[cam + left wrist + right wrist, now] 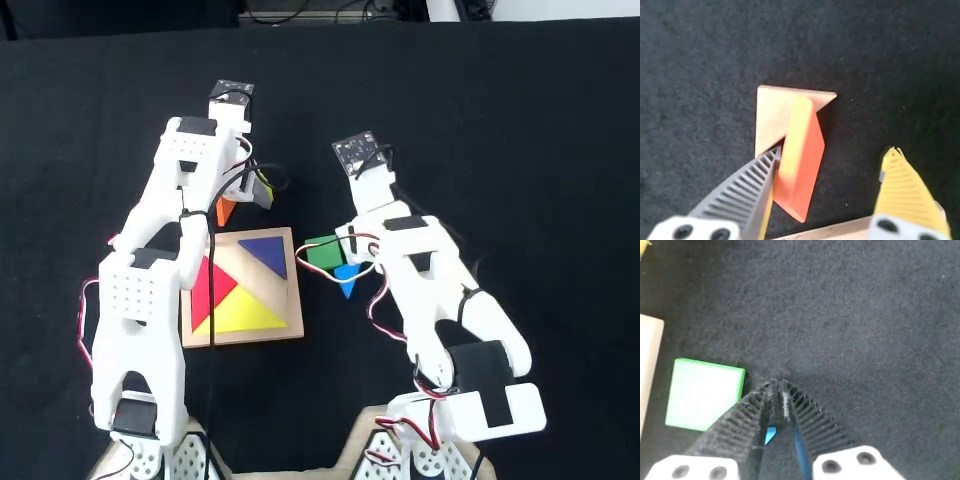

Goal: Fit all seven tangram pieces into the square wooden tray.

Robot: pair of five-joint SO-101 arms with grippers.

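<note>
The square wooden tray (pixel 291 290) holds a red, a yellow and a dark blue piece. Just beyond its far left corner an orange piece (pixel 801 165) stands tilted on edge against a flat pale wooden triangle (pixel 771 112). My left gripper (pixel 832 155) is open around the orange piece (pixel 226 210), and its grey finger (pixel 747 192) touches it. A green square (pixel 702 392) lies right of the tray. My right gripper (pixel 777 386) is shut beside the green square (pixel 322 250). A blue triangle (pixel 346 277) shows as slivers behind the fingertips; I cannot tell if it is gripped.
The black cloth (pixel 520 140) stretches wide on the right and at the back. The tray's edge (pixel 830 231) runs close under my left gripper. Both arm bases stand at the table's near edge.
</note>
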